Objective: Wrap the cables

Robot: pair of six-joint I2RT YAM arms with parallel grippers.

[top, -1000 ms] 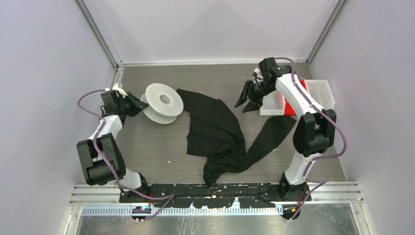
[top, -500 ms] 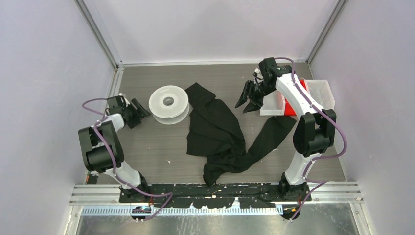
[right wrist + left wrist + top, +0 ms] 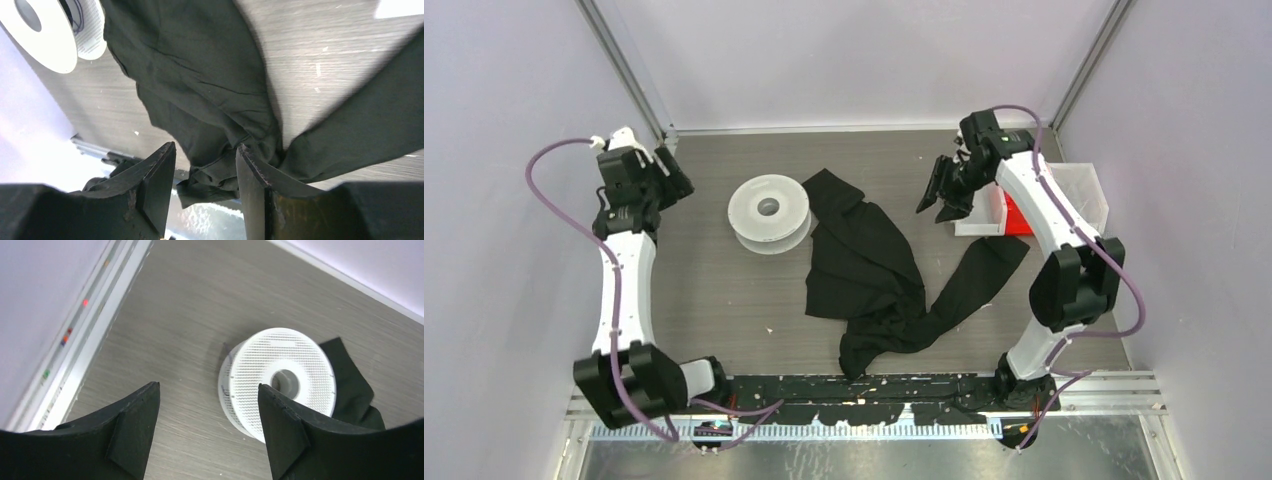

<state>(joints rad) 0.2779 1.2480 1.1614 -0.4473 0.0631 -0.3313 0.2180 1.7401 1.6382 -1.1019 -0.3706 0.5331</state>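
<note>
Left gripper [image 3: 205, 400] wide open, empty, left of white spool [image 3: 769, 212]. Right gripper [image 3: 205, 155] open, empty, well right of spool. Black cloth [image 3: 864, 260] against spool's right side.

The round white plastic spool [image 3: 769, 212] showed a fine dotted grid across its flange in the left wrist view (from above it read as plain white), around a grey hub. Thin dark cables [image 3: 75, 12] lined the gap between its flanges. The large crumpled black cloth [image 3: 864, 265] was plain. The flat table top [image 3: 714, 290] was grey-brown with streaked wood grain and a few white flecks. The slim robot arms [image 3: 624, 290] were white with black joints, and their thick hoses [image 3: 528, 172] were purple. The left gripper [image 3: 207, 390] and right gripper [image 3: 206, 149] were matte black. The small box [image 3: 1022, 215] was red, the plastic bin [image 3: 1084, 188] translucent white, the enclosure walls [image 3: 504, 100] pale lilac.
</note>
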